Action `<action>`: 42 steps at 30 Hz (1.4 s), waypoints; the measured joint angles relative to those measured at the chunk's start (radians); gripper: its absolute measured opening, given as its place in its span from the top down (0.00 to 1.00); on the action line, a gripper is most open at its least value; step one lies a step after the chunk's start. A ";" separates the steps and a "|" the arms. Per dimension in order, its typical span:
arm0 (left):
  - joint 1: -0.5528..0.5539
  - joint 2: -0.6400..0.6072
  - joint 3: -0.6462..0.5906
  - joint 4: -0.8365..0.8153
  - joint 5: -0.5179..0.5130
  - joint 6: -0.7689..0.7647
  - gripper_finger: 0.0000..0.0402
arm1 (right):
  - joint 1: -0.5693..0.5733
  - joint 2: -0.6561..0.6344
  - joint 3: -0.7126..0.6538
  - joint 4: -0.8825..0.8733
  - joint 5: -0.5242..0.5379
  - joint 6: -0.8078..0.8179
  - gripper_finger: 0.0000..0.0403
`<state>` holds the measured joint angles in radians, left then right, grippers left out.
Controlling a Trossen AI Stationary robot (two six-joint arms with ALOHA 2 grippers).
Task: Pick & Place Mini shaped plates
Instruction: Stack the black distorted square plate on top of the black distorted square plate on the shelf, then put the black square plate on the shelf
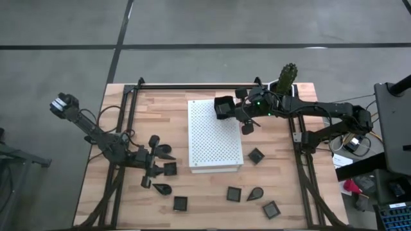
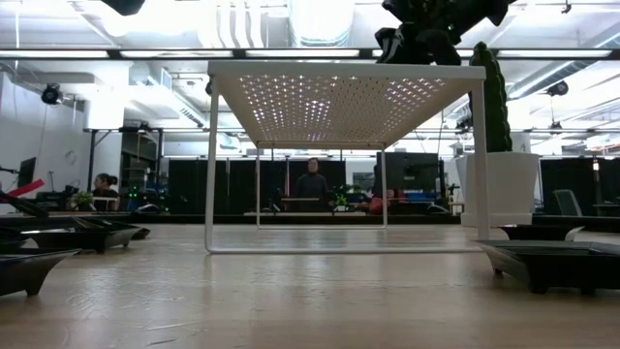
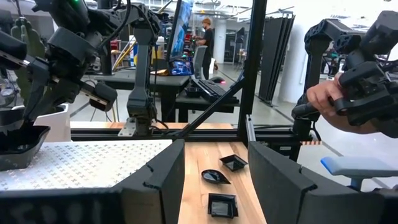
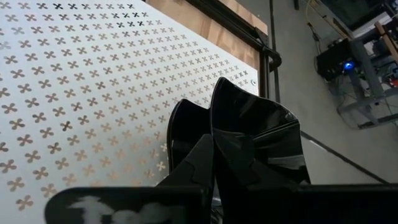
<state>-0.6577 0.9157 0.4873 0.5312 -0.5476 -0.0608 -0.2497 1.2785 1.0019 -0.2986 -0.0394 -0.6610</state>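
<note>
The right gripper [image 1: 247,124], fingers pinched on a small dark square plate [image 1: 248,128], hangs over the white perforated board [image 1: 214,138], whose open surface lies directly beneath.

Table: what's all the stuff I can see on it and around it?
Table: one, light wood, under everything.
Board: one, white with holes, on legs in the middle.
Plates: about ten, dark grey, on the table left, front and right of the board.
Held plate: one, dark, above the board.
Cactus: one, green, back right corner.
Pot: one, white, under the cactus.
People: at least two, far behind the table.
Left claw: dark, open, raised over the left plates.
Right claw: dark, shut on the held plate.
</note>
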 joint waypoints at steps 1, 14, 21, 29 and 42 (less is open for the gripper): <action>0.000 0.000 0.000 0.000 0.000 0.000 0.58 | 0.000 0.000 0.000 0.000 0.006 0.000 0.98; 0.000 0.000 0.000 0.000 0.000 0.000 0.58 | 0.000 0.000 0.000 -0.003 0.012 0.004 0.98; 0.000 0.000 0.000 0.000 0.000 0.000 0.58 | 0.001 0.001 0.000 -0.006 0.004 0.022 0.94; 0.000 0.000 0.000 0.000 0.000 0.000 0.58 | 0.001 0.000 0.003 -0.005 0.005 0.027 0.82; 0.000 0.000 0.000 0.000 0.000 -0.004 0.58 | 0.052 -0.013 0.004 0.000 0.007 0.096 0.81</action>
<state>-0.6579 0.9157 0.4873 0.5312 -0.5476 -0.0652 -0.1981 1.2654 1.0061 -0.2983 -0.0320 -0.5653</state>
